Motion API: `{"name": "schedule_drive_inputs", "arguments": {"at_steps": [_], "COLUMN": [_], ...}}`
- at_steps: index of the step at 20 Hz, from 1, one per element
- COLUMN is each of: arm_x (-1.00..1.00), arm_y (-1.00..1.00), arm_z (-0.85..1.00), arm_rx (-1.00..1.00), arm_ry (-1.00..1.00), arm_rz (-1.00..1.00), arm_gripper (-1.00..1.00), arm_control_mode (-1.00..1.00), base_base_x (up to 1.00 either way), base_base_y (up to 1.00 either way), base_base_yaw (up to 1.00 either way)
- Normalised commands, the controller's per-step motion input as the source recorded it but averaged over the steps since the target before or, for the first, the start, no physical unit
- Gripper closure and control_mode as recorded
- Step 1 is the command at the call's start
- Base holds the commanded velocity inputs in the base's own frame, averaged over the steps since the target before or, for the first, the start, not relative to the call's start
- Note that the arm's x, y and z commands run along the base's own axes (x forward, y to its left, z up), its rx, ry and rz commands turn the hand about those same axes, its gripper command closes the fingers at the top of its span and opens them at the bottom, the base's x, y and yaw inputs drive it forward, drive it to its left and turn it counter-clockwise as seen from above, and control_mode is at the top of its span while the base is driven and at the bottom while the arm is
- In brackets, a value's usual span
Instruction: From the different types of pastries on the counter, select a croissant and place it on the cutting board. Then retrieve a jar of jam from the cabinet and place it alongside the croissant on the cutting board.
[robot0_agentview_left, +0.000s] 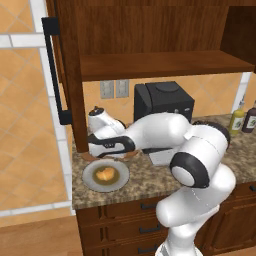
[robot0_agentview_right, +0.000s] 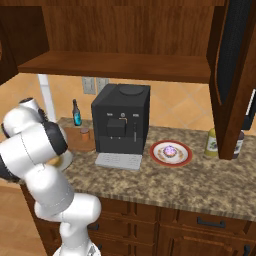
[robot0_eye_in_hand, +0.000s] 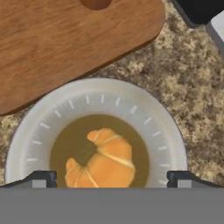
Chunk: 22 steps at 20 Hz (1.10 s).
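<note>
One croissant (robot0_eye_in_hand: 103, 162) cut off below | cutting board (robot0_eye_in_hand: 65, 48) partly out of frame

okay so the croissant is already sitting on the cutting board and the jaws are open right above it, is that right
Not quite. The croissant sits on the round grey plate, not on the cutting board, as the hand view shows. The jaws are open above it.

Ahead of me, the warm orange tiled wall (robot0_agentview_left: 20, 125) with white grout lines runs down toward a light wooden floor (robot0_agentview_left: 35, 237). Two grey wall outlets (robot0_agentview_left: 114, 89) sit behind a boxy black coffee machine (robot0_agentview_right: 121, 122). Dark wooden drawers (robot0_agentview_right: 200, 225) carry short black handles.
</note>
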Motion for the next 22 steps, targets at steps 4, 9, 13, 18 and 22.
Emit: {"name": "schedule_drive_inputs", "arguments": {"at_steps": [4, 9, 13, 18, 22], "arm_x": [-0.06, 0.0, 0.0, 0.0, 0.02], "arm_y": [-0.23, 0.0, 0.04, 0.06, 0.29], "arm_z": [-0.15, -0.19, -0.11, -0.01, 0.0], "arm_rx": [0.14, 0.18, 0.13, 0.02, 0.0], "arm_ry": [0.0, -0.02, -0.02, 0.0, 0.01], "arm_rz": [-0.06, -0.21, -0.2, -0.09, -0.04], "arm_gripper": [-1.0, -1.0, -1.0, -1.0, -1.0], "arm_control_mode": [-1.0, -1.0, -1.0, -1.0, -1.0], "base_base_x": [0.0, 0.0, 0.0, 0.0, 0.0], "base_base_y": [0.0, 0.0, 0.0, 0.0, 0.0], "base_base_yaw": [0.0, 0.0, 0.0, 0.0, 0.0]}}
